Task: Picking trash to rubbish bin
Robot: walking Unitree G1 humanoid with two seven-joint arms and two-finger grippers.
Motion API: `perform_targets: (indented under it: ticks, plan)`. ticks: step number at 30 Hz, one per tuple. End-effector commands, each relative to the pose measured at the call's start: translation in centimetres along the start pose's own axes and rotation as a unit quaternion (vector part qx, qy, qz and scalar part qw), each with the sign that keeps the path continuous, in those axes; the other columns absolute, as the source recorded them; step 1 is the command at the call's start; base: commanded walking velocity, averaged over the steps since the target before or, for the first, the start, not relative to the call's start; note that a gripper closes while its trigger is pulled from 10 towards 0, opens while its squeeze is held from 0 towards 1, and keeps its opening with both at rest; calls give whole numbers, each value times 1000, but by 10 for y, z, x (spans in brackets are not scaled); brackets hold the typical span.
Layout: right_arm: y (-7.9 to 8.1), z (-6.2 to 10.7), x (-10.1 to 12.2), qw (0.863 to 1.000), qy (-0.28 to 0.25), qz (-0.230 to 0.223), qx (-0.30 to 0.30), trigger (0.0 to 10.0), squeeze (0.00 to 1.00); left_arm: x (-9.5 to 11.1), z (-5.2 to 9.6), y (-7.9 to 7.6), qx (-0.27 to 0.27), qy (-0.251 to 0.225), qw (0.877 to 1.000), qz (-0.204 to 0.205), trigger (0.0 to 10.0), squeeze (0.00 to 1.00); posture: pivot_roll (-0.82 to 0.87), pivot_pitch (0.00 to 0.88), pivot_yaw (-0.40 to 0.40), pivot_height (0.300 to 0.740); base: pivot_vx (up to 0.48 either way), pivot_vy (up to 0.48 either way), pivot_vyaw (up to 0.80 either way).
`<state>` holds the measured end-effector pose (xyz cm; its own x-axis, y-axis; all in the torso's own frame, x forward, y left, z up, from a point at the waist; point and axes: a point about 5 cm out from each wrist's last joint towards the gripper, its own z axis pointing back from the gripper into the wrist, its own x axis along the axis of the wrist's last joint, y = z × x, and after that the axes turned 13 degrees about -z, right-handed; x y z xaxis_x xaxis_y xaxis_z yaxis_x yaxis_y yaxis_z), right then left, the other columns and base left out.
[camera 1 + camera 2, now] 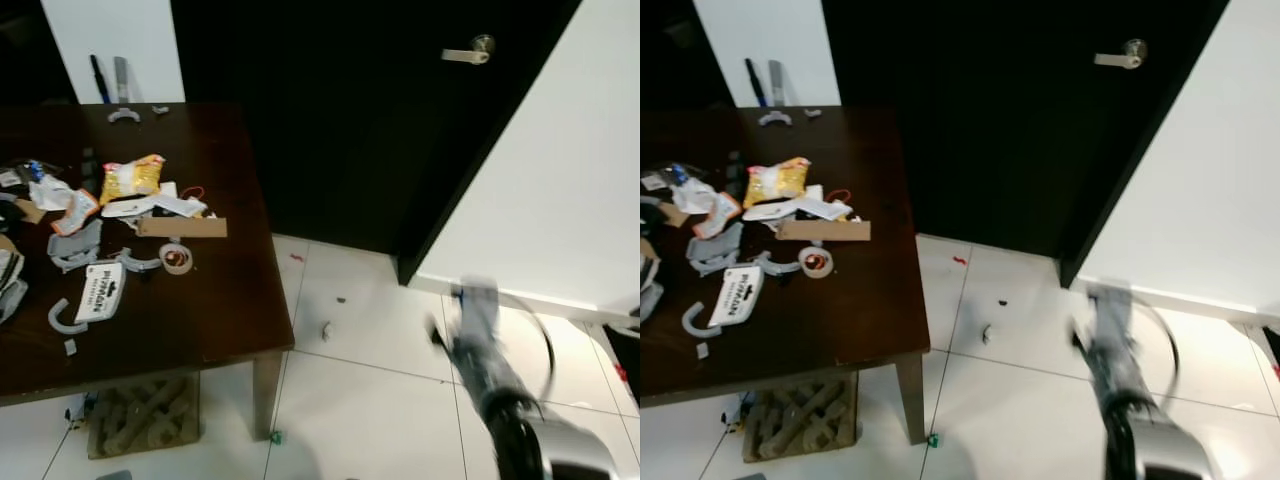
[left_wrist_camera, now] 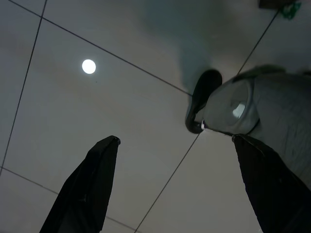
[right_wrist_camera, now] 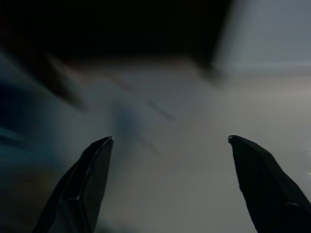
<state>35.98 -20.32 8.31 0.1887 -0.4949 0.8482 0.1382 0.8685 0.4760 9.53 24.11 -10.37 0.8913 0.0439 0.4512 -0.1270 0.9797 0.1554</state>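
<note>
Table [image 1: 215, 330]: one yellow snack bag [image 1: 131, 177] | right end effector [image 3: 170, 141] apart, blurred | floor [image 1: 380, 400]: perhaps four scraps

right arm [image 1: 490, 350] motion-blurred, table [image 1: 225, 330] cut off at left

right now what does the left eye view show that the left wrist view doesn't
The left eye view alone has the dark wooden table strewn with litter, among it a yellow snack bag and a tape roll, plus the black door and the blurred right arm raised over the floor. The left wrist view alone has the left pincer, open and pointing down at bare tiles, beside a grey pedal bin. Both share the pale tiled floor.
</note>
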Motion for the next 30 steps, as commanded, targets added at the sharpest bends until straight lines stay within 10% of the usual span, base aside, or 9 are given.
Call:
perform_targets:
  ticks: [1,10,15,30]
  plan:
    - [8,-1,5,998,-15,-36,39,10000,0,-8,2,6,7,13,1000,-2,10000,0,232,103,-72,740,0,0,0]
    - [92,-9,27,967,-47,29,250,10000,0,-8,2,8,14,10,1000,6,10000,0,232,103,-72,740,0,0,599]
    - [150,7,18,893,-34,84,441,10000,0,-7,2,8,17,6,1000,13,10000,0,232,103,-72,740,0,0,644]
    - [168,14,-16,869,6,230,438,10000,0,2,0,5,11,-8,1000,14,10000,0,256,100,-87,740,0,0,647]
